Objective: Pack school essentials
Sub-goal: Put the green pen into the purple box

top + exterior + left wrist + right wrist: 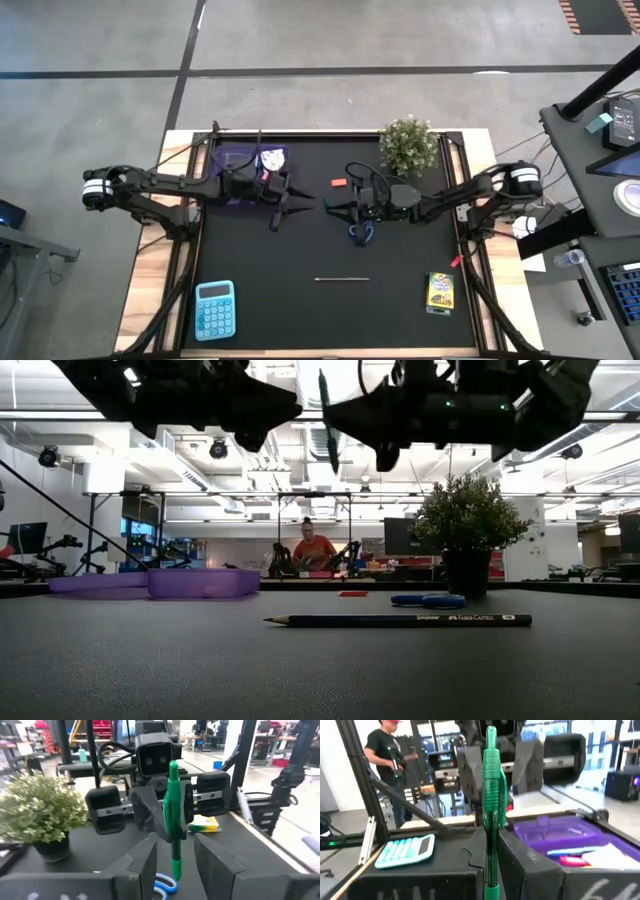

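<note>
The right hand [335, 207], closed on the green pen [490, 805] held upright above mid-surface, faces the half-open, empty left hand [300, 205] just beside it, nearer the purple case [237, 160]

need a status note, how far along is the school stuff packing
Partly done: the purple case already holds a few items. In hand: the right pincer is shut on a green pen, facing the open left pincer above the table. Left out: scissors, pencil, crayon box, red eraser, calculator.
</note>
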Robot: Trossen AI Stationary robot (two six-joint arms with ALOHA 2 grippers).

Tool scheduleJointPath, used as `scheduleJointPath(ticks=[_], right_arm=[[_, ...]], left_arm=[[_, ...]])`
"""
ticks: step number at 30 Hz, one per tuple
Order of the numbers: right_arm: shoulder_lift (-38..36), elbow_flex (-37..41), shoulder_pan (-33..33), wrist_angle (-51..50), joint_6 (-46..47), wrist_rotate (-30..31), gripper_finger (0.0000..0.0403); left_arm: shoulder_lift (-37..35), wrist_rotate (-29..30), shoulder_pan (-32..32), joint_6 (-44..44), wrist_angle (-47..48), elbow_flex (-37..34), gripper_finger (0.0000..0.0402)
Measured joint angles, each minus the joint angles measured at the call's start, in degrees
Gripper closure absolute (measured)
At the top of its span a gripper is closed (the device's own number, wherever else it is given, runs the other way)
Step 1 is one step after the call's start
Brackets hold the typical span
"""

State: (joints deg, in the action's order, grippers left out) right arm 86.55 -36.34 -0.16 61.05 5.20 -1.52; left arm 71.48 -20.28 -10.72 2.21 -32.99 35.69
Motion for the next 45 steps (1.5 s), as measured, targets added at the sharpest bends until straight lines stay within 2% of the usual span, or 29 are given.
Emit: scheduleJointPath(ticks=[15, 25, 28, 32, 34, 40, 45], right_arm=[[3.08, -7.51, -1.30, 1.02, -4.63, 0.12, 0.0383], [3.16, -10.05, -1.38, 0.87, -6.59, 0.20, 0.0383], [3.16, -9.98, -1.38, 0.70, -6.72, 0.22, 0.0383], [3.16, -9.89, -1.38, 0.36, -6.72, 0.27, 0.0380], [3.16, -9.89, -1.36, 0.38, -6.40, 0.48, 0.0371], [3.05, -9.89, -1.39, -0.15, -4.57, 0.60, 0.0317], [-0.70, -9.81, -1.75, -9.75, -4.27, 5.27, 0.0273]], left_arm=[[0.90, -0.26, 0.72, -0.63, -2.14, -0.49, 0.0289], [8.66, -0.81, 0.72, -3.43, -15.93, -0.49, 0.0293], [9.50, -0.89, 0.72, -3.41, -16.55, -0.49, 0.0310], [9.46, -0.88, 0.71, -3.38, -16.91, -0.49, 0.0361], [9.44, -0.89, 0.69, -3.36, -16.81, -0.49, 0.0383], [9.29, 0.37, 0.55, -3.45, -15.11, -0.47, 0.0384], [8.32, 5.05, -0.67, -3.46, -8.71, -0.35, 0.0384]])
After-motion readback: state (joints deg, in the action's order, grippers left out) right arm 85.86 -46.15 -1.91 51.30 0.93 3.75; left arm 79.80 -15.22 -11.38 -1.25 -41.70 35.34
